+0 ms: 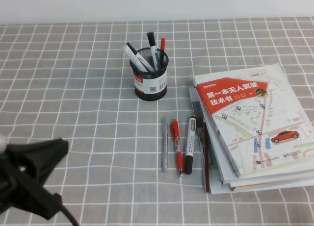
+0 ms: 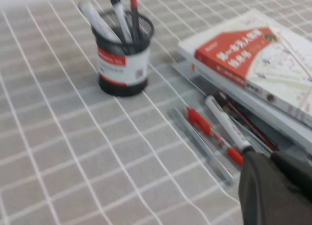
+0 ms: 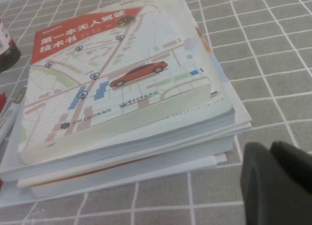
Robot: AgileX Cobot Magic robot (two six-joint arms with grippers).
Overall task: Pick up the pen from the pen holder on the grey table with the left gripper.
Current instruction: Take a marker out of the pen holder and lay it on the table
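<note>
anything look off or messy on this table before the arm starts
Mostly tidy. Three pens, a grey pen, a red pen and a marker, lie loose on the grey table instead of in the pen holder. The book stack is unevenly aligned.

Light: bright, even, diffuse | Shadows: soft, faint | Glare: mild sheen on book cover (image 3: 117,73) | Blur: left wrist view soft throughout

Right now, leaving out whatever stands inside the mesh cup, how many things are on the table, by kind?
Pen holder: 1
Pens lying on the grey table: 2 (grey pen, red pen)
Marker: 1
Stack of books: 1
Total: 5
</note>
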